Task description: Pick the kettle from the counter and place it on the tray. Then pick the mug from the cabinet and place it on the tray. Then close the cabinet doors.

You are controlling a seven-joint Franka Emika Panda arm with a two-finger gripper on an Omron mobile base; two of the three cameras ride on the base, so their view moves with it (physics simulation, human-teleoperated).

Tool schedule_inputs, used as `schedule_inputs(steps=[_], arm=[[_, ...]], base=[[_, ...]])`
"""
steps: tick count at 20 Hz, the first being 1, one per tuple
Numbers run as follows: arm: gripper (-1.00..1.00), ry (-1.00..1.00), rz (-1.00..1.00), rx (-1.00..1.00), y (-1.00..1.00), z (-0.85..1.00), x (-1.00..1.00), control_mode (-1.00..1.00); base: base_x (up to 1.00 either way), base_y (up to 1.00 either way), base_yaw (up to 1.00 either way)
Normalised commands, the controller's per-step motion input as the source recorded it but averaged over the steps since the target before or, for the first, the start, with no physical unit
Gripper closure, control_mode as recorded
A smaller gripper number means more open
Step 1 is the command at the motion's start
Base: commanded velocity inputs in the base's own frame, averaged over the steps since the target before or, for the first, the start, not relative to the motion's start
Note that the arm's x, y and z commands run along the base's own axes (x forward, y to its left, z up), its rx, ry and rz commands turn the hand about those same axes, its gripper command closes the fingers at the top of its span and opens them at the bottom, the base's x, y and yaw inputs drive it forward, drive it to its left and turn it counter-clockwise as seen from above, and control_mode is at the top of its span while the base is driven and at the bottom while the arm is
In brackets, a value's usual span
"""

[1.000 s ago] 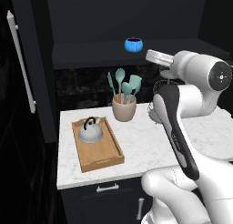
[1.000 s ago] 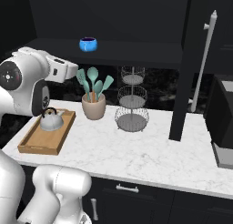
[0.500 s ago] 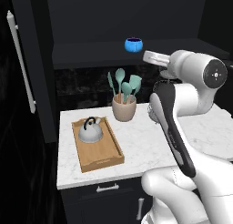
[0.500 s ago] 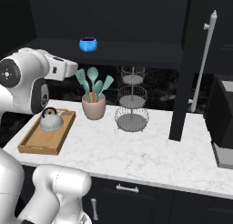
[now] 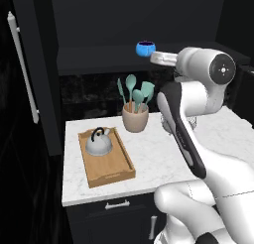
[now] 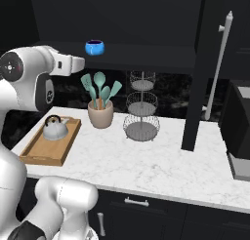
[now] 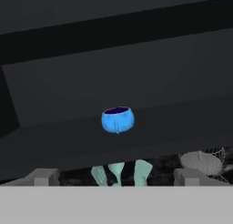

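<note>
Our tool [image 7: 113,178] is spread wide with nothing between its tips, aimed straight at the mug [image 7: 117,119], which sits on the cabinet [image 7: 136,73] shelf dead ahead and well apart from us. In the left base view the hand is level with that shelf, just beside the mug [image 5: 146,48]. Below, the kettle [image 5: 99,143] already rests on the tray [image 5: 115,173] at the left end of the bench [image 5: 154,153], so we judge step one done and the mug pick in hand. Next we need to reach forward over the shelf edge, bracket the mug squarely, and close. Both doors [image 6: 215,73] stand open, waiting for later.
</note>
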Motion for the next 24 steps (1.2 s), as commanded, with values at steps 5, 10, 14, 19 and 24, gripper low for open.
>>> schedule_inputs(steps=[5, 10, 14, 19, 24], arm=[[-1.0, 0.0, 0.0, -0.05, 0.13, 0.0, 0.36, -1.0], [-1.0, 0.01, 0.0, 0.0, 0.14, 0.0, 0.49, -1.0], [-1.0, 0.04, 0.0, 0.0, 0.1, 0.0, 0.51, -1.0], [-1.0, 0.05, 0.0, -0.02, 0.08, 0.0, 0.48, -1.0], [-1.0, 0.01, 0.0, 0.0, 0.0, 0.0, 0.48, -1.0]], base=[[0.0, 0.0, 0.0], [0.0, 0.0, 0.0], [0.0, 0.0, 0.0], [0.0, 0.0, 0.0], [0.0, 0.0, 0.0]])
